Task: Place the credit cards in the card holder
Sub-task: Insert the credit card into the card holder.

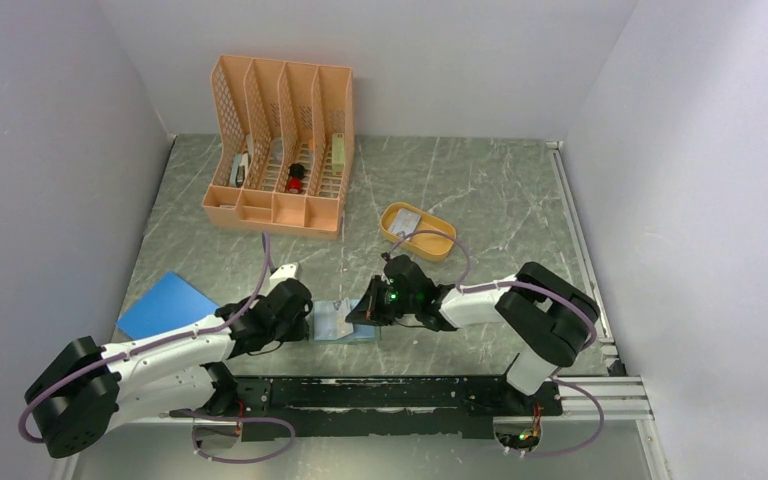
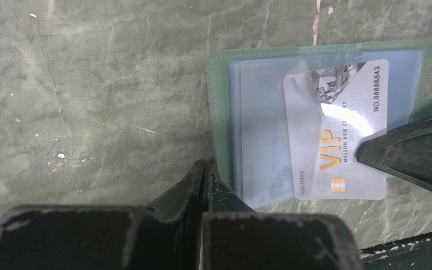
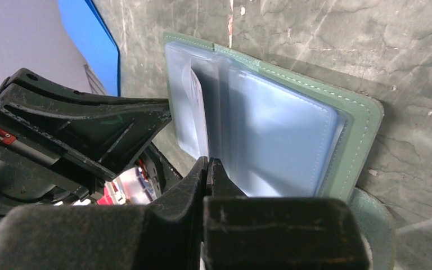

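Note:
The card holder (image 1: 342, 326) lies open on the table between my two grippers, green edge (image 2: 218, 112) outside, clear pale-blue pockets (image 3: 281, 140) inside. A pale credit card (image 2: 326, 112) marked VIP is held tilted up off the pockets, its top corner under a clear sleeve. My right gripper (image 3: 208, 162) is shut on that card's edge, seen edge-on (image 3: 194, 107) from the wrist. My left gripper (image 2: 203, 166) is shut, its tips touching the holder's left edge near the corner. Another card (image 1: 405, 218) rests in the orange oval tray (image 1: 435, 249).
An orange file organiser (image 1: 280, 150) holding small items stands at the back left. A bright blue sheet (image 1: 165, 305) lies left of the left arm. Grey walls close in on both sides, and a black rail runs along the near edge.

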Robot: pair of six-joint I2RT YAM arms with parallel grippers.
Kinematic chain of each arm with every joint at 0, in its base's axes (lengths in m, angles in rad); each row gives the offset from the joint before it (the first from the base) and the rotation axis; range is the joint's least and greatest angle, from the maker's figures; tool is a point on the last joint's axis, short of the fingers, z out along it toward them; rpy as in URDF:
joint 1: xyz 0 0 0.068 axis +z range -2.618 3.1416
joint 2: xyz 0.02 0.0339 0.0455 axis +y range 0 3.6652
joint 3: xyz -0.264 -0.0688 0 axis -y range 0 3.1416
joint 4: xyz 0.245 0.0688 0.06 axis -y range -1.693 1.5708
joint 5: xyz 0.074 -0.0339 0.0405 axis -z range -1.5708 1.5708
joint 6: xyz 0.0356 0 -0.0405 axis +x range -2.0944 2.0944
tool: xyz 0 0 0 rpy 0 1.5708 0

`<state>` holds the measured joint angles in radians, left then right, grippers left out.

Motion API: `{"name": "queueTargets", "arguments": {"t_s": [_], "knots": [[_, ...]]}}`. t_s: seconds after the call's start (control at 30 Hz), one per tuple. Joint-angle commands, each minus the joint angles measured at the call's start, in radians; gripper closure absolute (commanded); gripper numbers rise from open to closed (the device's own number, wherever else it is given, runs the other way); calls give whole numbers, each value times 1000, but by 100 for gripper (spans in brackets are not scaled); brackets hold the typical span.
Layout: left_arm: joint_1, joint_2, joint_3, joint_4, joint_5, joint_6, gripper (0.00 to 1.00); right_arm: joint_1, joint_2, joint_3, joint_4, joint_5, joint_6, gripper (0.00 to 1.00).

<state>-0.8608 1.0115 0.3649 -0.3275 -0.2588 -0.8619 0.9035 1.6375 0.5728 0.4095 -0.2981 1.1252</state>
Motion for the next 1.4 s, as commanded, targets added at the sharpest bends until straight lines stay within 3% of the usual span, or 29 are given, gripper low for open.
{"name": "queueTargets", "arguments": {"t_s": [0.0, 0.37, 0.7, 1.37], "knots": [[4, -2, -22, 38, 47, -12, 95, 12, 36, -13, 0, 25, 24, 100], [4, -2, -33, 63, 71, -15, 95, 36, 32, 51, -128, 54, -26, 100], [3, -10, -54, 62, 82, -26, 95, 35, -26, -34, -42, 120, 66, 100], [3, -33, -75, 70, 94, -34, 95, 35, -31, -56, -22, 146, 89, 100]]}}
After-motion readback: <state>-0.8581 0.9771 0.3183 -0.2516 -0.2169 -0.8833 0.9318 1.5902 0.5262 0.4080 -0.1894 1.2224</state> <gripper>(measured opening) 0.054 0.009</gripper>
